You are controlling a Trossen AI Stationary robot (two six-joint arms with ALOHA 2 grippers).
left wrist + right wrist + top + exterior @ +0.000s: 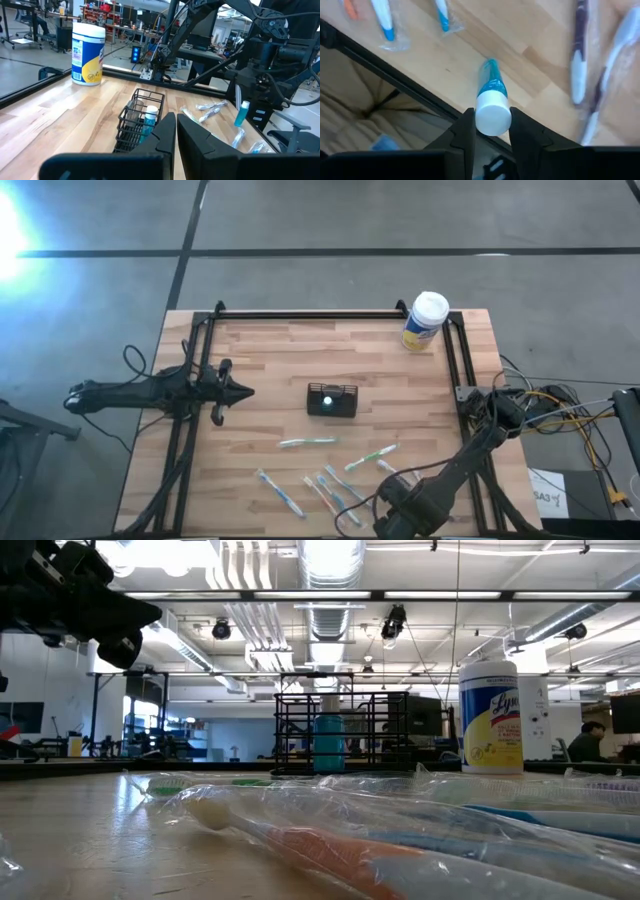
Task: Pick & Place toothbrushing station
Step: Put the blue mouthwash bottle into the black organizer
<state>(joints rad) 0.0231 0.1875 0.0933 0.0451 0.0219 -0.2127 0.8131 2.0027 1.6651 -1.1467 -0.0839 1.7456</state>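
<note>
The black mesh caddy (332, 400) stands on its base at the table's middle, with a blue white-capped tube (150, 116) upright in it. It also shows in the low view (330, 735). My left gripper (243, 390) is shut and empty, level, to the caddy's left, and shows in its own wrist view (176, 137). My right gripper (398, 498) is at the table's near edge, shut on a second blue tube (491, 85). Several wrapped toothbrushes (320, 485) lie flat on the near half. My right gripper pinches the blue tube between its two fingers (466, 131) at its white cap end (493, 117). The fingers point down from above. The tube hangs below them, its flat tail end (490, 64) toward the table, and looks lifted clear in the left wrist view (242, 114).
A tall white-capped, yellow-labelled canister (425, 322) stands at the far right corner. A black frame rail (320, 313) runs along the far edge and both sides. A green toothbrush (308, 442) lies just near of the caddy. Bare wood (270, 345) lies between caddy and far rail.
</note>
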